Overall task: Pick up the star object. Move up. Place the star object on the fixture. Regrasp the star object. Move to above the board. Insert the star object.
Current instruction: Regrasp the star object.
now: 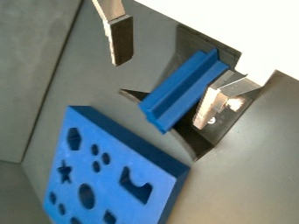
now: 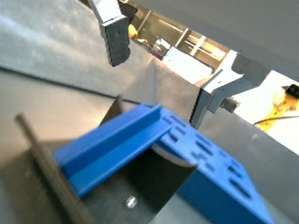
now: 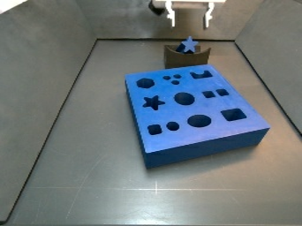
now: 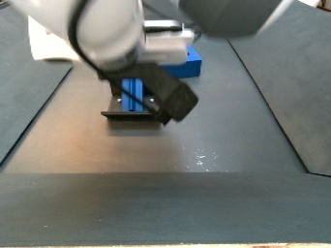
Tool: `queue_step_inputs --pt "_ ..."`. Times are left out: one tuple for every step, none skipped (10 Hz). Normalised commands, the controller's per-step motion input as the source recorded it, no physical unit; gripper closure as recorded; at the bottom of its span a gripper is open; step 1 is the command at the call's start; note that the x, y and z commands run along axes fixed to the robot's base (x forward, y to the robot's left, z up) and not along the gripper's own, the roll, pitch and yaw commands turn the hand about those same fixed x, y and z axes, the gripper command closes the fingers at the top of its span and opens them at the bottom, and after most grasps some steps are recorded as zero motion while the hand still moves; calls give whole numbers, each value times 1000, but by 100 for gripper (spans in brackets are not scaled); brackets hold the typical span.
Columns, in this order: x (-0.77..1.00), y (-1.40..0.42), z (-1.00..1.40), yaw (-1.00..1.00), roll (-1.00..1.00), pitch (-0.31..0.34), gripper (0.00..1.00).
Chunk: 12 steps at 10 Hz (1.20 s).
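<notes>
Tool (image 3: 189, 11) hangs released above the small blue ridged star prism (image 3: 186, 43), which rests in the dark notched fixture (image 3: 182, 58) behind the large blue holed board (image 3: 195, 110).

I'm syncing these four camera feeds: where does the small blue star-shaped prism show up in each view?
Wrist view: small blue star-shaped prism lies on the dark fixture, between the open gripper fingers.
Wrist view: prism near the foreground, on the fixture.
Side view: prism stands beyond the large blue board, below the gripper.
Side view: prism partly hidden behind the arm.
Shared landmark: the fixture.

no readable text, labels, numbers anywhere
</notes>
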Motion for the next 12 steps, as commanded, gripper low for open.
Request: queue_step_inputs --pt "-25 6 537 -24 47 120 0" --pt "-25 1 365 -40 52 115 0" --pt "-23 0 194 -50 52 104 0" --pt "-73 -1000 724 -9 1000 60 0" --pt "-72 -1000 697 -9 1000 56 0" --pt "-95 -1000 674 -9 1000 46 0" --pt "-124 -959 533 -9 1000 36 0" --pt "-102 -813 335 -9 1000 32 0" --pt "-79 -713 197 -9 1000 30 0" --pt "-37 -494 68 -9 1000 28 0" --pt "-30 -306 55 -8 1000 27 0" --pt "-36 -55 33 -7 1000 22 0"
